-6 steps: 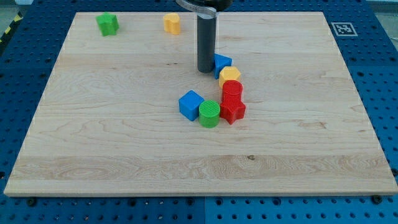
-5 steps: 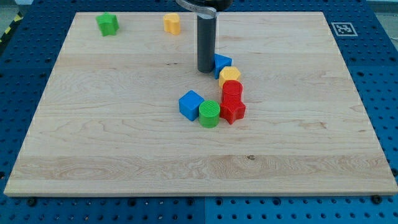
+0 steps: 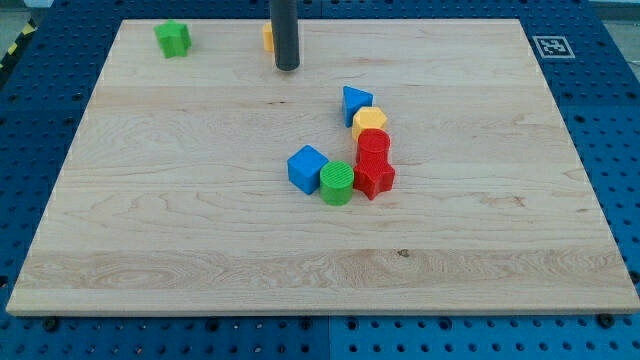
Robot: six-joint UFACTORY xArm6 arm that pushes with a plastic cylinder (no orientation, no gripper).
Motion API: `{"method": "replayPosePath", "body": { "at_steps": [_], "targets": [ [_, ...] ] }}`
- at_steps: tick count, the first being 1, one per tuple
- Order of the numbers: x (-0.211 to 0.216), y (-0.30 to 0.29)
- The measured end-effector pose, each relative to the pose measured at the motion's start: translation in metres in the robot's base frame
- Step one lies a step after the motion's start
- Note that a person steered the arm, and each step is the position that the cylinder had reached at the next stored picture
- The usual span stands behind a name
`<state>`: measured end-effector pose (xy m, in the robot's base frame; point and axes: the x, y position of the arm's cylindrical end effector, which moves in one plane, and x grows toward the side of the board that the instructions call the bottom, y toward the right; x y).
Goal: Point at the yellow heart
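My tip [image 3: 287,68] rests on the board near the view's top, just below and right of a yellow block [image 3: 268,37]. The dark rod hides most of that block, so its shape cannot be made out; only its left edge shows. A second yellow block [image 3: 369,121] sits in the middle cluster, well to the lower right of the tip.
A green block [image 3: 173,38] lies at the top left. In the middle, a blue triangle [image 3: 355,100], the second yellow block, a red block [image 3: 373,145], a red star-like block [image 3: 373,177], a green cylinder [image 3: 337,183] and a blue cube [image 3: 307,168] form a curved row.
My tip has moved up and left, from beside the blue triangle to the yellow block at the top. No block has shifted.
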<state>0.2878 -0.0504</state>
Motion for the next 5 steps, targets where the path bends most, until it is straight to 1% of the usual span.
{"method": "replayPosePath", "body": {
  "at_steps": [1, 2, 3, 4, 5],
  "targets": [
    [-0.001, -0.017],
    [-0.015, -0.068],
    [-0.059, -0.098],
    [-0.073, -0.082],
    [-0.064, -0.027]
  ]
}}
